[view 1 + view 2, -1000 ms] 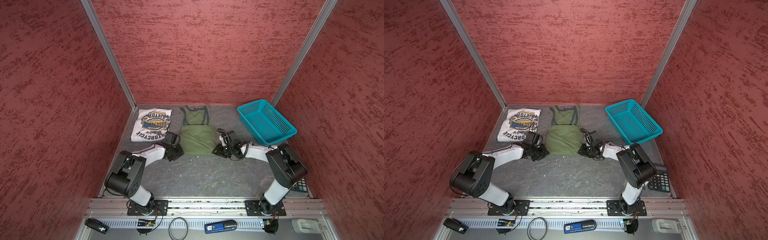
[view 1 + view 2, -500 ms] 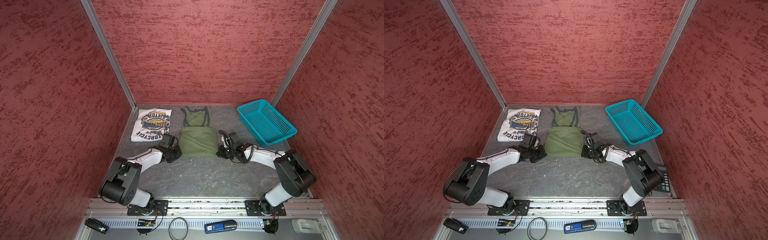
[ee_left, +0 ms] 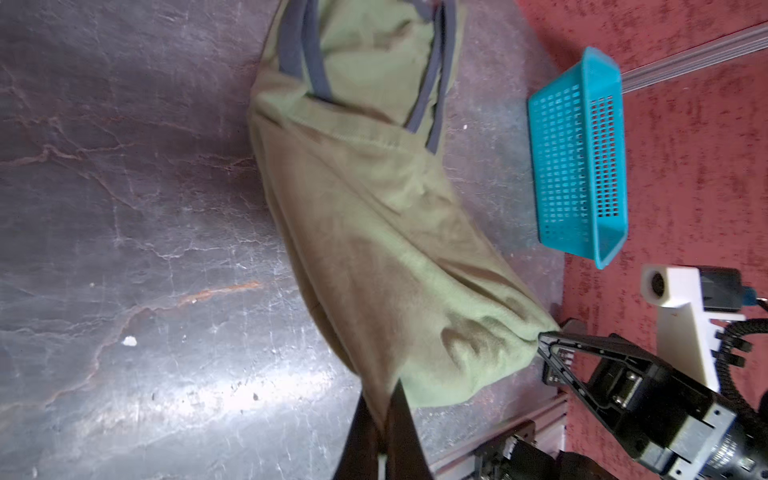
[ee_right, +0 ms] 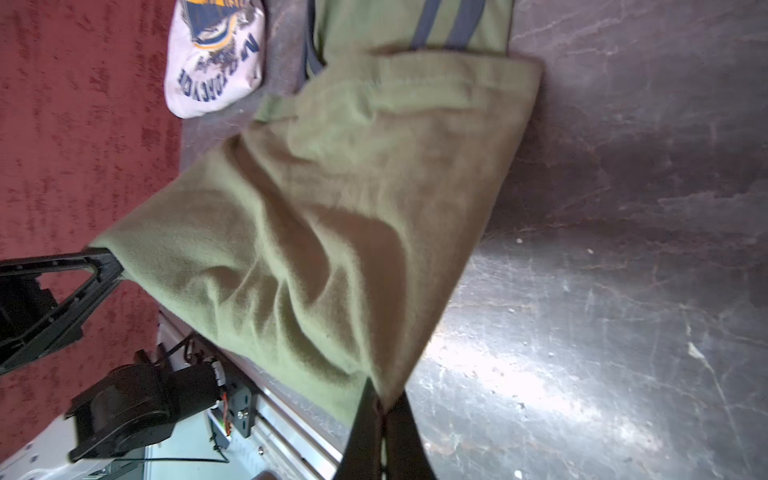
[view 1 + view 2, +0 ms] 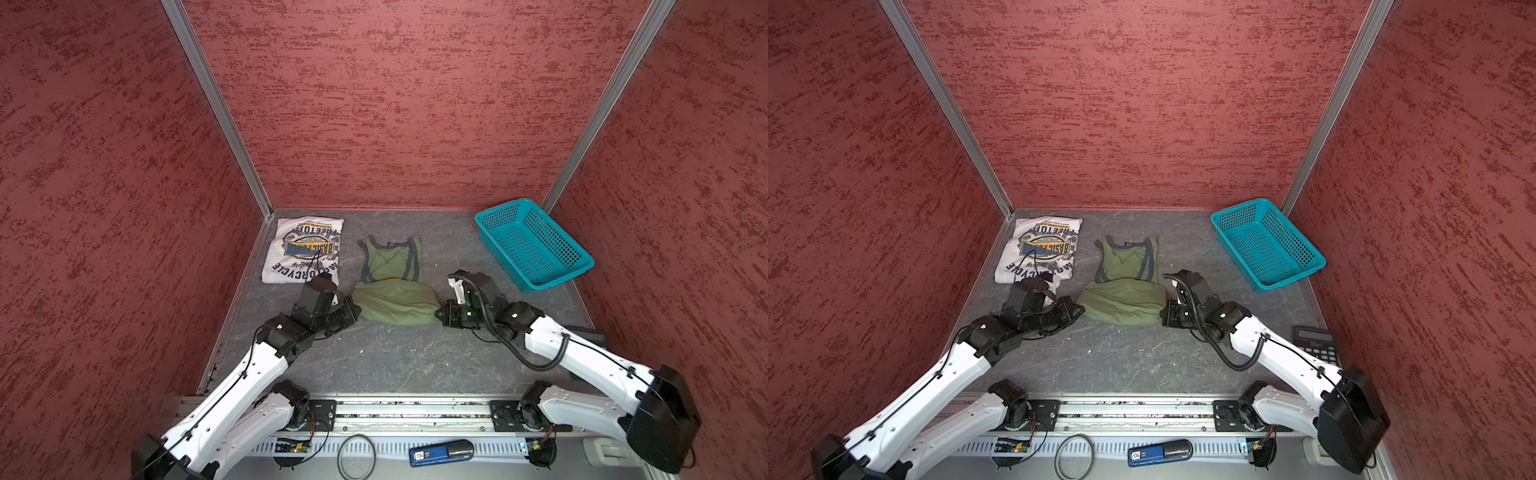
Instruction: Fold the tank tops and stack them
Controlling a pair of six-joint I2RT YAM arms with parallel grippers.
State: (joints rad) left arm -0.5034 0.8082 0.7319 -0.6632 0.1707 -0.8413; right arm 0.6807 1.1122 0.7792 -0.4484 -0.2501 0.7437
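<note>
Pinched one folded corner of the olive green sleeveless cloth tank top (image 5: 395, 305) in the left pincer (image 3: 381, 409), pressed together on the fabric. Gripped the opposite corner likewise in the right pincer (image 4: 382, 401). Held the doubled-over cloth stretched between both pincers, well above the grey marbled surface (image 5: 395, 361), with dark-trimmed straps flat beyond them. Found the folded white printed cloth tank top (image 5: 305, 249) just beyond the left pincer, the teal plastic mesh basket (image 5: 536, 249) well beyond the right pincer.
</note>
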